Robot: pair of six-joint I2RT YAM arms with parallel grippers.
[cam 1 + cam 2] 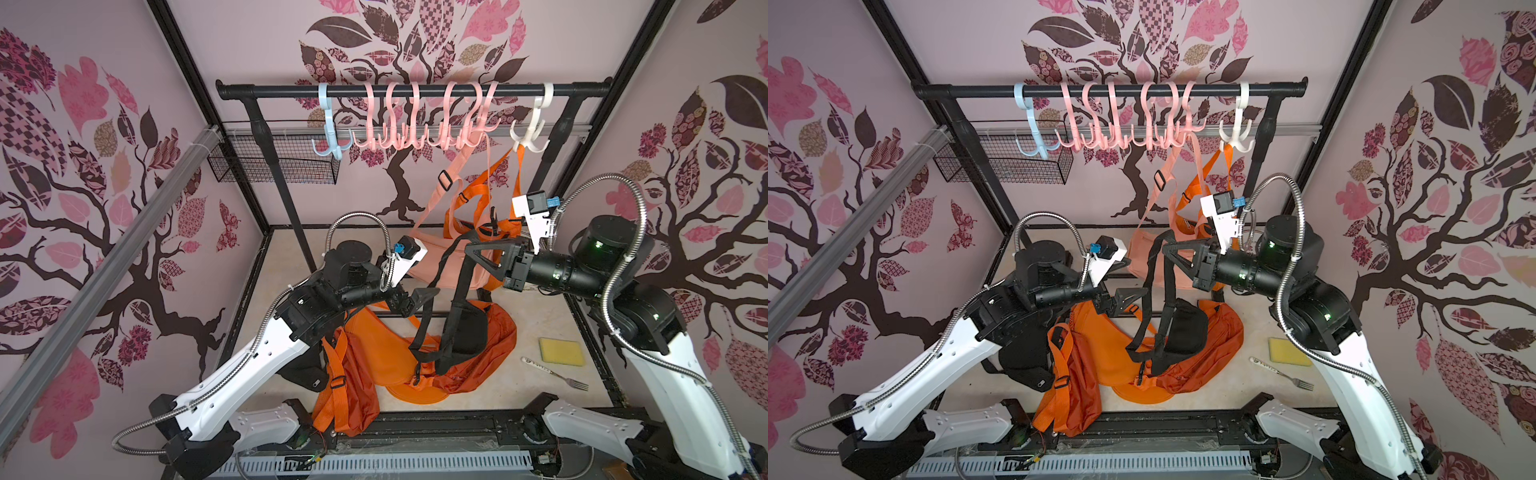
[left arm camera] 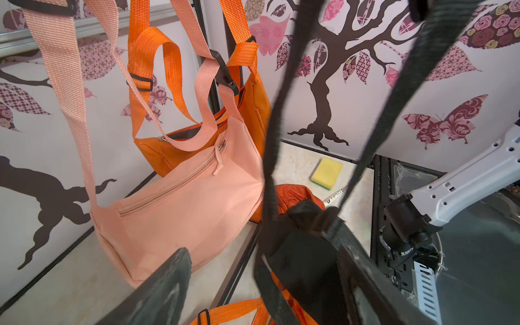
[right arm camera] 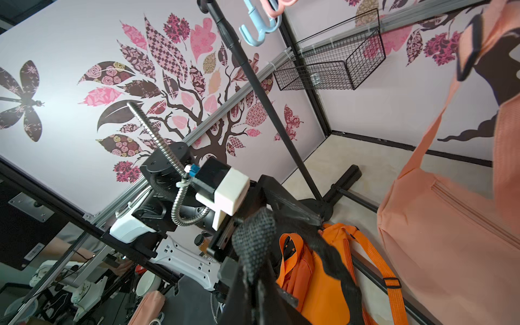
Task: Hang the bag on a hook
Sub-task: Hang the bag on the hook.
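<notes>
The black bag (image 1: 471, 332) is seen at centre frame, low against the orange bags (image 1: 500, 328) on the surface (image 1: 536, 316). Its strap (image 1: 459, 286) is clamped in the right gripper (image 1: 471, 249) jaws, while the left gripper (image 1: 413, 301) jaws are spread beside it. The strap loop is best raised taut, then slipped over a free pink hook (image 1: 370, 120) at upper centre.

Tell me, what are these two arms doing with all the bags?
Two robot arms are hanging bags on plastic hooks along a black rail. The right claw is shut on the black webbing strap of a black fabric bag, held up over a heap of orange bags. The left claw is open beside that strap. A peach fabric bag and an orange fabric bag already hang.
</notes>
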